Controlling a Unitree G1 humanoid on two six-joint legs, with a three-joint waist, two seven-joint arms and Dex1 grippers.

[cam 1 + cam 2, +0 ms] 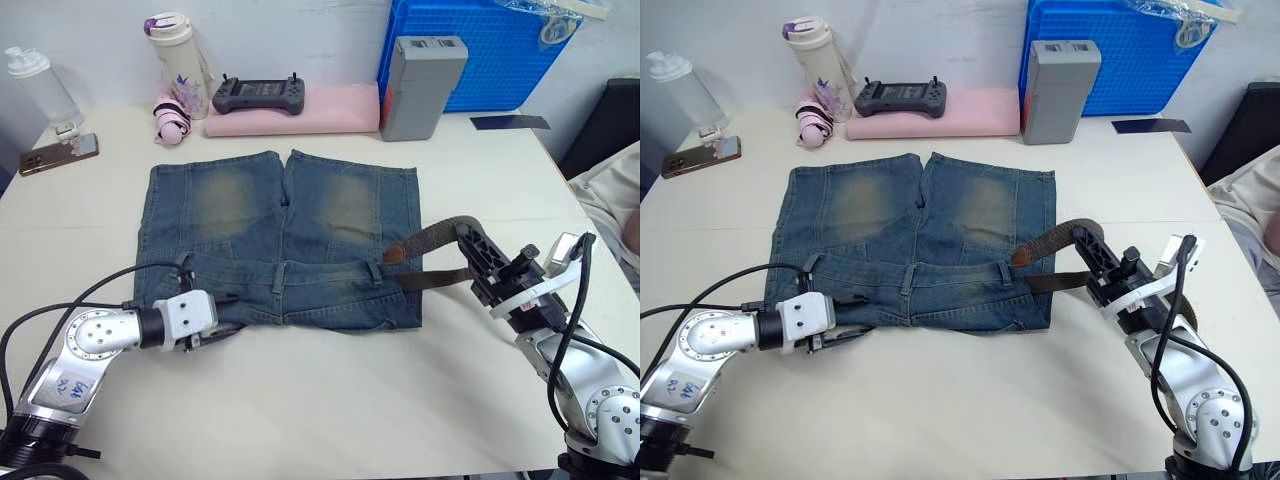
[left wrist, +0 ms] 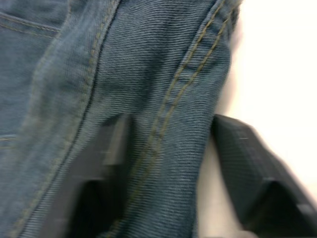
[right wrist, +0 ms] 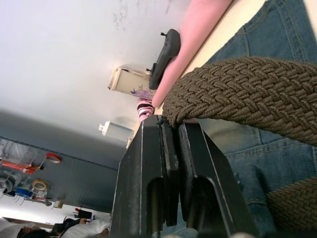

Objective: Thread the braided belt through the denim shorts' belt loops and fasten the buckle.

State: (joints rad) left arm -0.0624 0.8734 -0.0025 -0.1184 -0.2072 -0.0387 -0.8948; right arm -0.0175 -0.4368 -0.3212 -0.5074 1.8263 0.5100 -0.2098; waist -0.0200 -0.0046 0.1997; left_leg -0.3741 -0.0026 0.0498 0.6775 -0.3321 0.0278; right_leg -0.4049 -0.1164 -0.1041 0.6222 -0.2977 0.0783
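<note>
Cream tabletop (image 1: 300, 400) carrying denim shorts (image 1: 280, 240), waistband nearest the robot: left gripper (image 1: 215, 322) spread astride its near edge, apparently steadying it; right gripper (image 1: 478, 250) clamped on braided belt (image 1: 435, 238) looped beside a right belt loop (image 1: 377, 270).

Your right gripper (image 3: 173, 131) has its two black fingers (image 3: 148, 173) pinched together on the braided belt (image 3: 247, 94), which arches from the fingertips across the right of the frame. Behind the belt lie the denim shorts (image 3: 282, 29). You can see a pink pad (image 3: 198, 25) carrying a black controller (image 3: 166, 54), and a cream bottle (image 3: 126, 79) beside it.
</note>
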